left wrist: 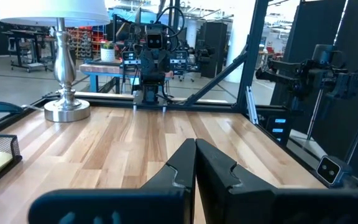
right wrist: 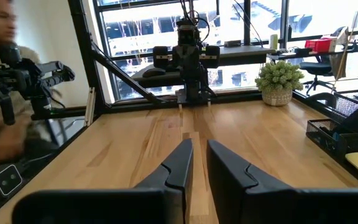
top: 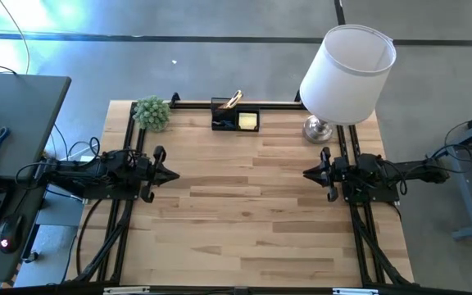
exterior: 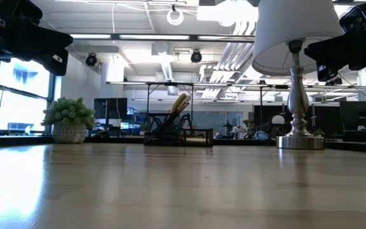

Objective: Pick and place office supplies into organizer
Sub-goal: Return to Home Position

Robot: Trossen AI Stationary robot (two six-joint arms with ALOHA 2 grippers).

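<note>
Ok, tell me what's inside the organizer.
The organizer holds a yellow pad in its low tray, and yellowish handles stick out of the cup. Its dark walls hide whatever lies deeper.

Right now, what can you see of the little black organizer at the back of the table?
The organizer is a small black mesh-walled box, upright at the wooden table's back edge, between the green plant and the lamp. Its taller cup holds yellow-handled scissors, which stick up above the rim. Its lower tray holds a yellow sticky-note pad.
</note>
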